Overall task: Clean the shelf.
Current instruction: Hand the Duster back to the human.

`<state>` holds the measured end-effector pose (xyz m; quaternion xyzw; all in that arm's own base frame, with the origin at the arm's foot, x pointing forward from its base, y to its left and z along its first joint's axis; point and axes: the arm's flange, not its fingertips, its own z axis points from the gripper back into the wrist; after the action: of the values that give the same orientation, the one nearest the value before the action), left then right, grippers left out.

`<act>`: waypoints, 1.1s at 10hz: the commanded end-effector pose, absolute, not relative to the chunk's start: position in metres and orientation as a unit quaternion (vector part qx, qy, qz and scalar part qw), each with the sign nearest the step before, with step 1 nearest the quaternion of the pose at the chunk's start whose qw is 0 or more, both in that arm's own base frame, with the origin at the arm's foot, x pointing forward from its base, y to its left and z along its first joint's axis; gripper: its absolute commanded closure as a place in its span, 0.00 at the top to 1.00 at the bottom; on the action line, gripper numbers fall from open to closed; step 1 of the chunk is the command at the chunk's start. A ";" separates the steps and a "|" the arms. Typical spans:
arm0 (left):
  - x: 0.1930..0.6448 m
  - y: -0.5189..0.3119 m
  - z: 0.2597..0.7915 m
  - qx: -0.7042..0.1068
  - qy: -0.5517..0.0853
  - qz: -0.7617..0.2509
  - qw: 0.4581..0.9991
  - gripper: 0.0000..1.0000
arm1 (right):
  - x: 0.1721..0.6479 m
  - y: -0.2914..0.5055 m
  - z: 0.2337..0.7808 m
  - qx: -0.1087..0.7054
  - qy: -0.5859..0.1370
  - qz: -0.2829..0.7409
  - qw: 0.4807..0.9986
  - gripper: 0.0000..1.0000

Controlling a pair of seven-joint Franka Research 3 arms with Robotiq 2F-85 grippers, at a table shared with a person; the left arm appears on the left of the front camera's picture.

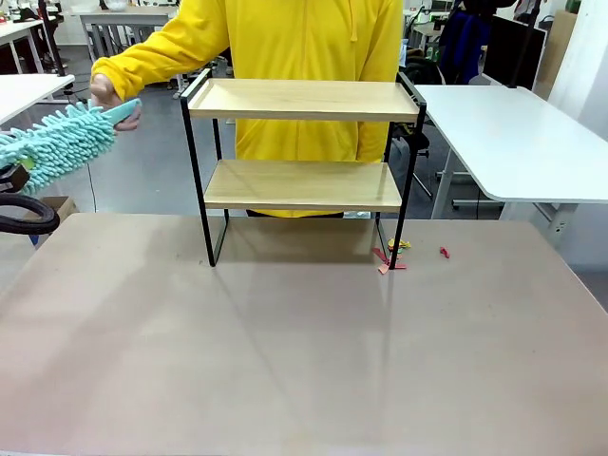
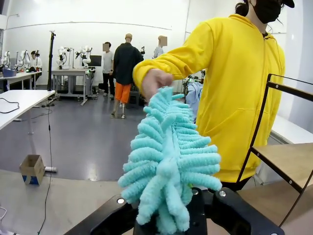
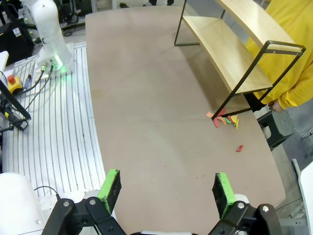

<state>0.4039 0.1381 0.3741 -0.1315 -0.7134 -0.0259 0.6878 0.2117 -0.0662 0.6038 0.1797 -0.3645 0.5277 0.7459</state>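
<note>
Standing at the far edge of the brown table (image 1: 285, 351), the shelf (image 1: 302, 166) is the biggest thing here: two bare wooden boards in a thin black frame, with the person in the yellow hoodie (image 1: 304, 57) right behind it. Both boards look empty, and nothing has touched them yet.

Off to the robot's left, the teal chenille duster (image 2: 166, 161) is caught between two holders: the left gripper (image 2: 171, 218) is clamped tight on its fluffy end, while the person's hand (image 2: 156, 82) grips the handle end. That shared hold is the risk. If the arm pulls away before the hand lets go, the duster could twist or slip out of the fingers, since soft pile gives a poor purchase.

The right gripper (image 3: 166, 188) hangs high over the table with its jaws spread wide, holding nothing.

Smallest of all, a few coloured scraps (image 1: 392, 256) lie by the shelf's right front leg. A careless sweep with the duster might nudge the light frame and scatter these further, or tip the shelf towards the person.
</note>
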 end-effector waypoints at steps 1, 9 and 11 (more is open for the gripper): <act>0.403 0.138 0.378 -0.128 -0.717 -0.029 0.684 0.17 | 0.212 -0.067 0.606 0.183 -0.369 0.532 0.740 1.00; 0.375 0.130 0.417 -0.171 -0.668 -0.046 0.723 1.00 | 0.212 -0.067 0.606 0.183 -0.369 0.532 0.740 1.00; 0.363 0.124 0.444 -0.188 -0.634 -0.042 0.749 0.98 | 0.212 -0.067 0.606 0.183 -0.369 0.532 0.740 1.00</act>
<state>0.3850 0.1288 0.4255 -0.1718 -0.6555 -0.0437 0.7341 0.2116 -0.0663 0.6038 0.1797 -0.3646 0.5277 0.7458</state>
